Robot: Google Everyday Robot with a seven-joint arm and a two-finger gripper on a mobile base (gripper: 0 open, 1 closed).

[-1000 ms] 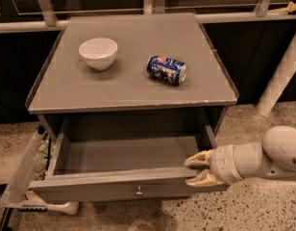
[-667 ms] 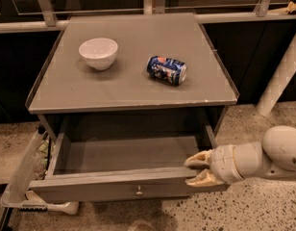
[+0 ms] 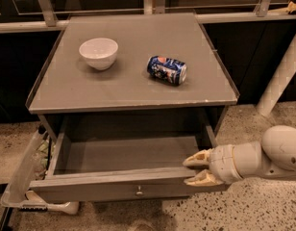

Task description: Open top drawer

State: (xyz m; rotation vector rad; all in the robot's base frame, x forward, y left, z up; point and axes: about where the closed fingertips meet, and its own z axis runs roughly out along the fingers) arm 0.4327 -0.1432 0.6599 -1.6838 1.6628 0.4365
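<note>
Nothing's really changing from a second ago, except that the gripper is opening. The gripper is sitting in the same spot, and the drawer is staying pulled out by the same amount. The bowl and can aren't budging either.

The drawer is hanging out toward the near side from under the cabinet top, with its grey inside showing and the knob facing near at the middle of the front. The gripper is parked at the near right corner of the drawer. Its fingers are opening wide around the right end of the front panel, one just inside and one on the near face. The arm is coming in from the right, low over the floor.

As for edges, the cabinet top is overhanging the far part of the drawer, so only the near half of the box is lying open to the view. The bowl is sitting far left on the top and the can is lying on its side to the right of it. They're well apart from each other and both are back from the near edge. A white post is leaning on the far right, well apart from the arm.

On the near side, speckled floor is running along in front of the drawer. To the left, a pale thing is crowding right up against the drawer's side, and it's hard to tell what it is.
</note>
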